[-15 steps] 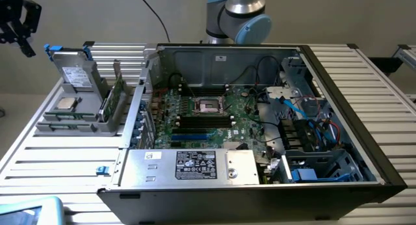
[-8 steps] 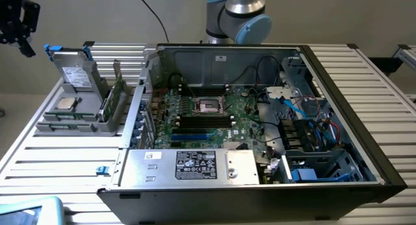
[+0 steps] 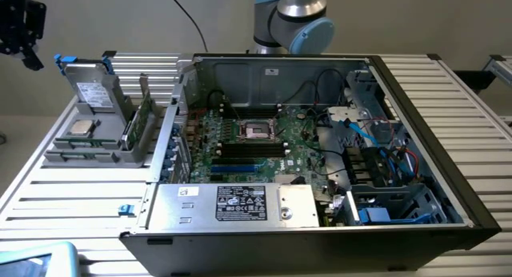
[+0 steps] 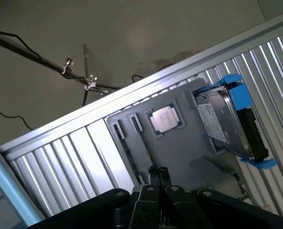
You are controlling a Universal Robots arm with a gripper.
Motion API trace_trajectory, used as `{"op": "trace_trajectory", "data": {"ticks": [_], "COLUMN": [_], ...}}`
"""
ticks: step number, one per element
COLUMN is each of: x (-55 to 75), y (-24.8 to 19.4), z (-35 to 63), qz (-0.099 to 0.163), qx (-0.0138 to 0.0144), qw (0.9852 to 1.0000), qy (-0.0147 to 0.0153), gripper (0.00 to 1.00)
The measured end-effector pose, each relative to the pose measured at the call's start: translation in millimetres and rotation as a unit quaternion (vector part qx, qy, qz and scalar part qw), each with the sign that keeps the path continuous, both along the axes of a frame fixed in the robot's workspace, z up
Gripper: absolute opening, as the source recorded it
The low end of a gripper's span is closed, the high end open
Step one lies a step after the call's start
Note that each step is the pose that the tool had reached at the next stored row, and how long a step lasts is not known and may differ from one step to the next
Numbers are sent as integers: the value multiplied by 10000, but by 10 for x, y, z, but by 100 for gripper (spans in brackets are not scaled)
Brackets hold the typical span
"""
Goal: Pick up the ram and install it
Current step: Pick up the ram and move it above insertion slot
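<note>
The jaws, closed narrow with nothing between them, hang high above the slatted metal desk, and well below them, apart, the thin green ram stick stands on edge in the grey plastic holder tray beside the open black computer case.

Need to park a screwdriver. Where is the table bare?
Bare slats: to the exterior view's right of the computer case, and between the grey holder and the table edge nearest that camera. Crowded: the holder, the case's inside.

The drive stands just beside the ram; memory slots lie open above.
</note>
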State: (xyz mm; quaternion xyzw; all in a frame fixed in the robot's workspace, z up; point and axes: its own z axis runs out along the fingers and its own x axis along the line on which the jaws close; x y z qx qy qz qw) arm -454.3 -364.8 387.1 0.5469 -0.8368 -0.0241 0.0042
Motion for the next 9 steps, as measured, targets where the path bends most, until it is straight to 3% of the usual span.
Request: {"op": "trace_trajectory", "data": {"ticks": [4, 9], "x": [0, 0], "y": [0, 0], "z": [-1, -2], "qz": [360, 817], "qx": [0, -1], "qw": [9994, 9967], "qy": [0, 0], "gripper": [11, 11]}}
